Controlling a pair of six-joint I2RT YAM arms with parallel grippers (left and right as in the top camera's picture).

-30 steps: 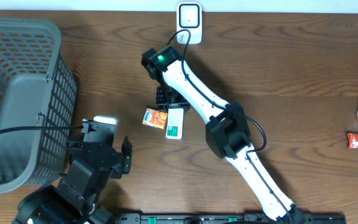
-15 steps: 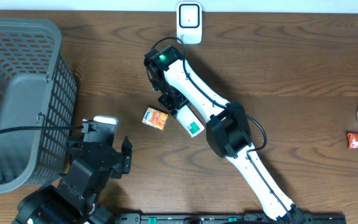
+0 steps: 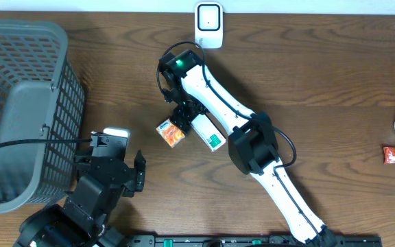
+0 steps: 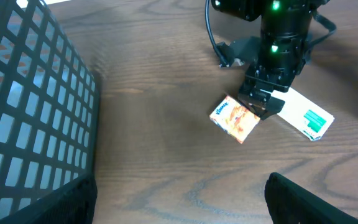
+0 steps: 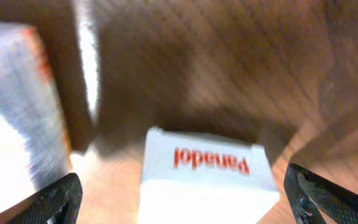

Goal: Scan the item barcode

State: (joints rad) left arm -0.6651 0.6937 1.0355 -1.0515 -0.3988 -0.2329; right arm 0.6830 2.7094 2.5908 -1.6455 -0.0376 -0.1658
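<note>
left gripper (image 4: 180, 186): jaws wide | right gripper (image 5: 182, 179): jaws wide, pointing down

The white scanner unit (image 3: 209, 20) sits at the far edge of the surface, its square face turned up. The Panadol box (image 3: 211, 136) lies flat on the near side of the scanner unit, well apart from it and set diagonally. It is white, with a green patch at the end farthest from the scanner unit and red lettering on one narrow side. The orange Kleenex tissue pack (image 3: 171, 132) lies flat and cornerwise, slightly left of the scanner unit's line and just beside the box.
</note>
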